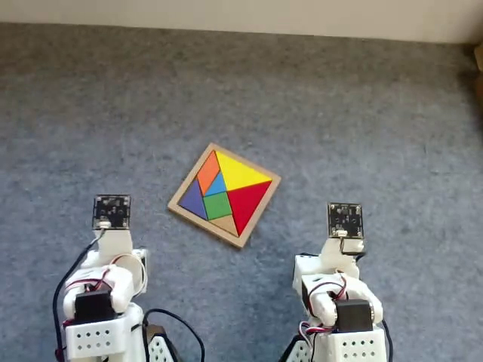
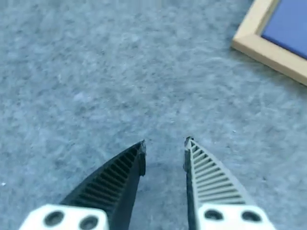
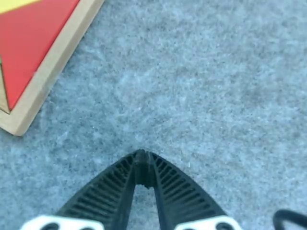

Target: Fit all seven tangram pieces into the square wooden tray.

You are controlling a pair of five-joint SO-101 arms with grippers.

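The square wooden tray (image 1: 178, 204) lies turned like a diamond in the middle of the grey carpet. Inside it sit the yellow (image 1: 238, 173), red (image 1: 247, 201), orange (image 1: 207, 173), light blue (image 1: 216, 185), purple (image 1: 193, 200), green (image 1: 218, 205) and tan (image 1: 224, 223) pieces, flush together. My left gripper (image 2: 164, 141) hovers open over bare carpet, with a tray corner (image 2: 249, 38) and the purple piece (image 2: 290, 24) farther off. My right gripper (image 3: 142, 154) is shut on nothing above the carpet, near the tray's edge (image 3: 45, 79) beside the red piece (image 3: 33, 38).
Both arm bases stand at the near edge, the left arm (image 1: 106, 294) and the right arm (image 1: 339, 298), with black cables beside them. Grey carpet (image 1: 362, 113) spreads all round the tray. A pale wall strip (image 1: 241, 15) bounds the far side.
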